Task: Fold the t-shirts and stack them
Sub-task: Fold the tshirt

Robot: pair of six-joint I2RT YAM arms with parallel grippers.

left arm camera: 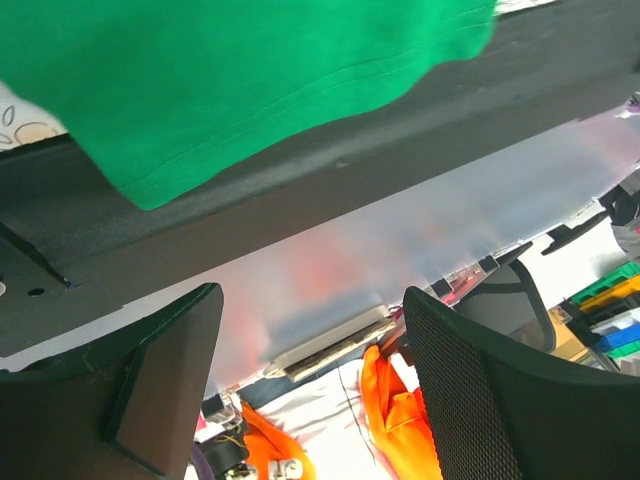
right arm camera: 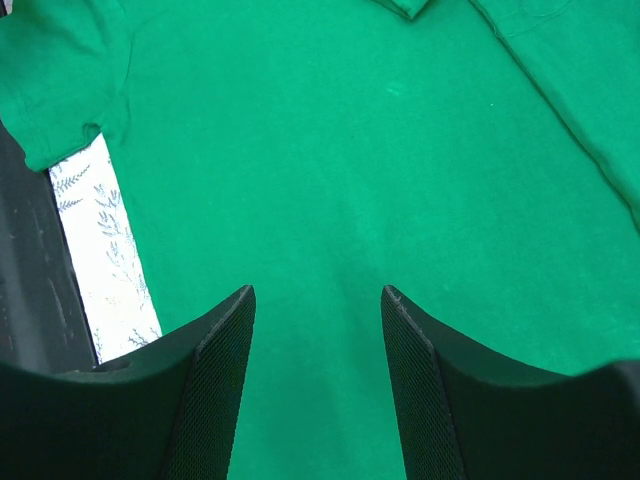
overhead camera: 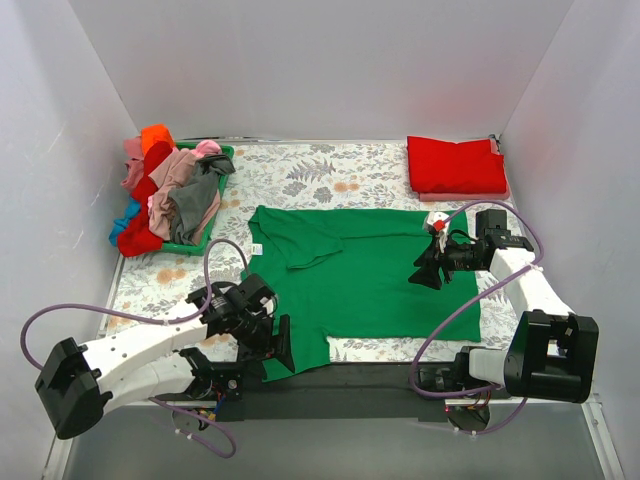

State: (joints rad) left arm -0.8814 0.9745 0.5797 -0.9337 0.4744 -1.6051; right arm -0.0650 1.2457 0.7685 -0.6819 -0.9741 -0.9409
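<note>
A bright green t-shirt (overhead camera: 360, 280) lies spread flat in the middle of the floral cloth, with one sleeve folded in at its upper left. A red t-shirt (overhead camera: 455, 165) lies folded at the back right. More t-shirts (overhead camera: 165, 195) in red, pink, grey, orange and blue are piled in the basket at the left. My left gripper (overhead camera: 285, 352) is open at the green shirt's near left corner. In the left wrist view that gripper (left arm camera: 312, 330) holds nothing and the shirt's edge (left arm camera: 250, 80) lies beyond it. My right gripper (overhead camera: 421, 277) hovers open over the shirt's right part, and its wrist view shows the gripper (right arm camera: 318, 295) empty above green fabric (right arm camera: 350, 150).
The green plastic basket (overhead camera: 226, 154) stands at the back left. The grey-white floral cloth (overhead camera: 320, 175) covers the table, and a strip of it (right arm camera: 100, 250) shows beside the shirt. A black strip (overhead camera: 350, 375) runs along the near edge. White walls close in three sides.
</note>
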